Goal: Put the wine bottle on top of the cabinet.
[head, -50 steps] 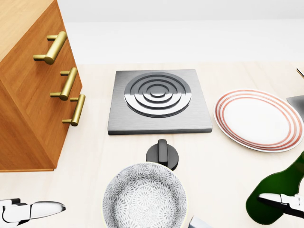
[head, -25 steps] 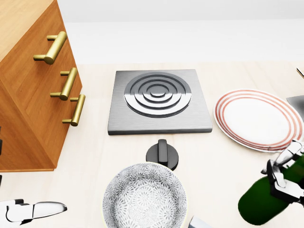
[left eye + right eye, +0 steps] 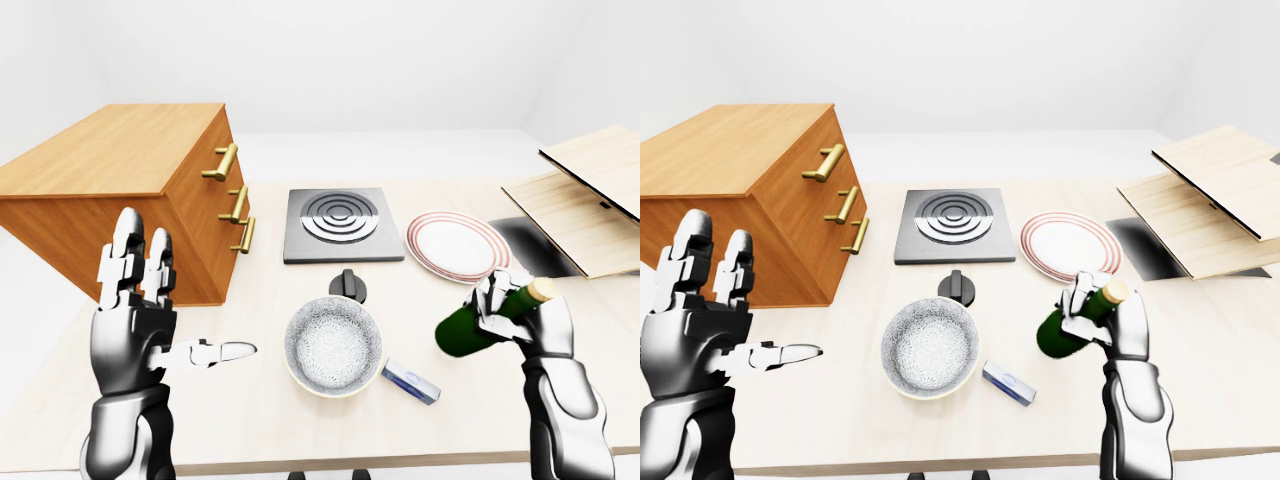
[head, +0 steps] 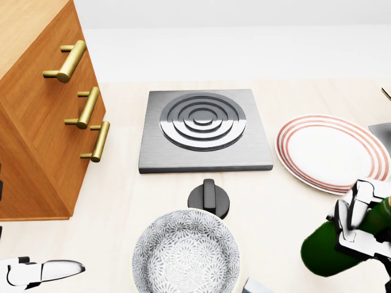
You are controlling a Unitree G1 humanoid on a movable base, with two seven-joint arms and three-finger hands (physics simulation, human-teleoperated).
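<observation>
The dark green wine bottle (image 3: pixel 468 327) with a tan cork top is held tilted in my right hand (image 3: pixel 520 315), lifted off the table at the right of the left-eye view; it also shows at the lower right of the head view (image 4: pixel 327 250). My right hand's fingers (image 4: pixel 357 217) close round the bottle's neck. The wooden cabinet (image 3: pixel 125 170) with three brass handles stands at the left, its flat top bare. My left hand (image 3: pixel 140 300) is raised, open and empty, below the cabinet in the left-eye view.
A patterned bowl (image 3: pixel 333 345) sits at the table's centre bottom, a black knob (image 3: pixel 347 285) and a steel hob plate (image 3: pixel 340 222) above it. A red-rimmed plate (image 3: pixel 457 245) lies right. A small blue box (image 3: pixel 411 381) lies by the bowl. Wooden boards (image 3: pixel 580 200) lie far right.
My right hand has lifted the bottle and moved it up and leftward in the head view, with the fingers now wrapped round its neck. The left hand has hardly moved.
</observation>
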